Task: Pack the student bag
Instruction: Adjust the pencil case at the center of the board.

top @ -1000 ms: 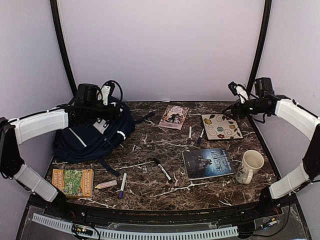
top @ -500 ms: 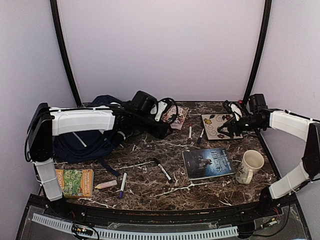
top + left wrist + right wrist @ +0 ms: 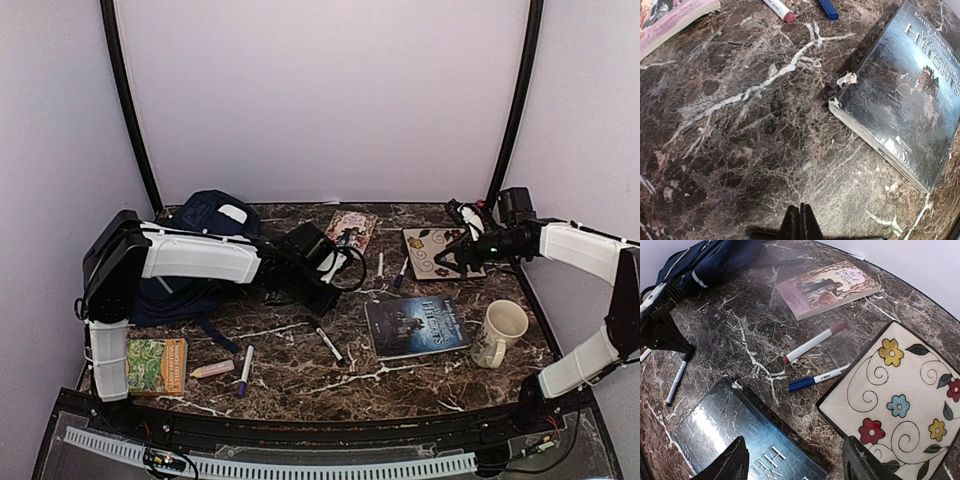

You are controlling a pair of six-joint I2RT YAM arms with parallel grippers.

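The student bag [image 3: 205,215], navy with white patches, sits at the back left of the table; in the right wrist view the student bag [image 3: 715,260] shows at the top left. My left gripper [image 3: 322,298] has reached out to the middle of the table. From the left wrist, my left gripper [image 3: 801,222] is shut on nothing, low over bare marble, with a dark hardback book [image 3: 910,90] to its right. My right gripper [image 3: 797,462] is open, hanging over the gap between that dark book [image 3: 740,435] and a flowered plate [image 3: 900,395].
A blue pen [image 3: 817,378], a red marker [image 3: 812,342] and a pink book [image 3: 830,287] lie beyond the right gripper. A black pen [image 3: 328,342], purple pen [image 3: 245,368], pink marker [image 3: 212,369], green book [image 3: 147,363] and mug [image 3: 498,332] lie nearer the front.
My left arm has swung from over the bag to the table's middle, and its gripper has gone from open to shut. The right gripper dropped lower beside the plate.
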